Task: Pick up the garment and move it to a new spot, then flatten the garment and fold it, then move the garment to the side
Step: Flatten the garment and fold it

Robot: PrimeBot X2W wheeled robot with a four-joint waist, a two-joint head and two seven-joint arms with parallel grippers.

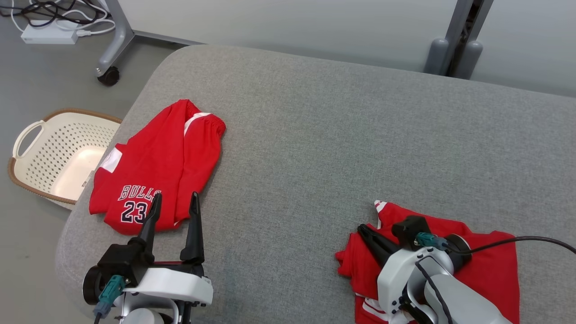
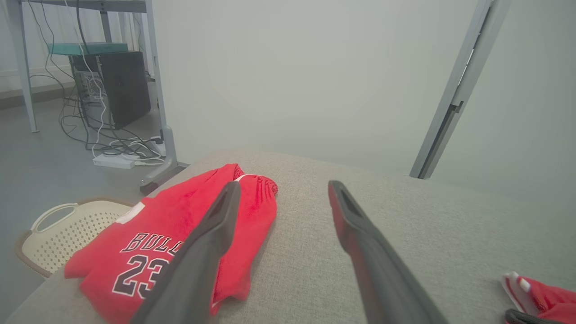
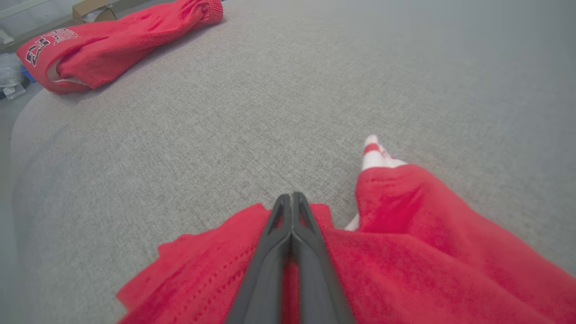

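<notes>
While your right gripper [image 3: 291, 198] lies low on the crumpled red garment with white trim [image 1: 490, 265] at the near right of the grey upholstered surface [image 1: 337, 135], its two dark fingers are pressed together to their tips. You cannot tell whether any cloth is pinched between them. Your left gripper [image 1: 175, 198] holds nothing, its fingers spread wide over the near edge of a folded red garment printed BULLS 23 [image 1: 153, 157], which lies at the left, well apart from the crumpled one and near a cream perforated plastic basket [image 1: 54, 153] on the floor.
</notes>
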